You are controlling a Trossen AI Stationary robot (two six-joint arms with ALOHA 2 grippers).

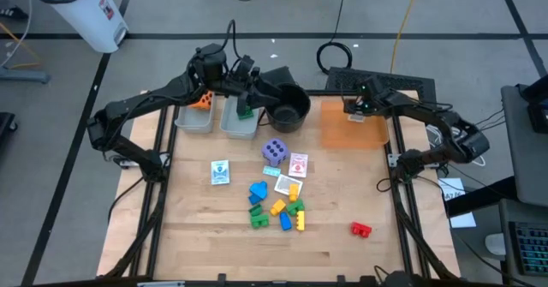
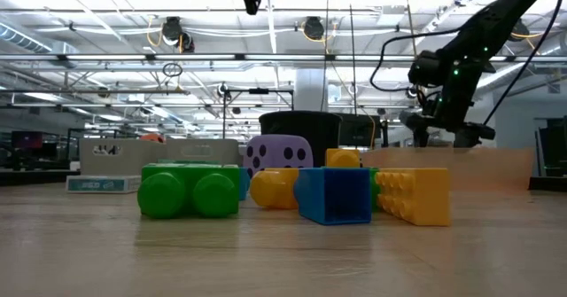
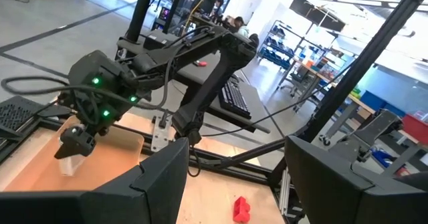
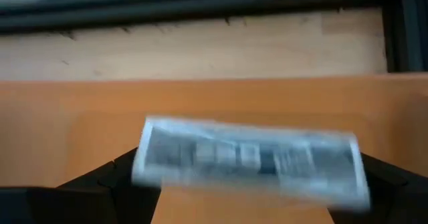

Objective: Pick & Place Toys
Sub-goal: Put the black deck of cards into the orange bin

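1. I see the right gripper (image 1: pixel 357 107) over the translucent orange tray (image 1: pixel 353 124), its fingers spread; my right wrist view shows a flat white-edged card (image 4: pixel 249 158) blurred between them, apparently loose.
2. The left gripper (image 1: pixel 242 88) hangs above the grey bins (image 1: pixel 229 126), jaws apart, holding nothing I can see.
3. Glossy plastic blocks (image 1: pixel 278 208) and the purple die (image 1: pixel 274 151) lie mid-table; a red block (image 1: pixel 360 229) sits apart.

Right wrist: card (image 4: pixel 251 160) blurred, print unreadable, its lower edge is in frame. Low view: purple die (image 2: pixel 277 153) half hidden behind blocks. High view: left gripper (image 1: pixel 244 94) jaws too small to judge.
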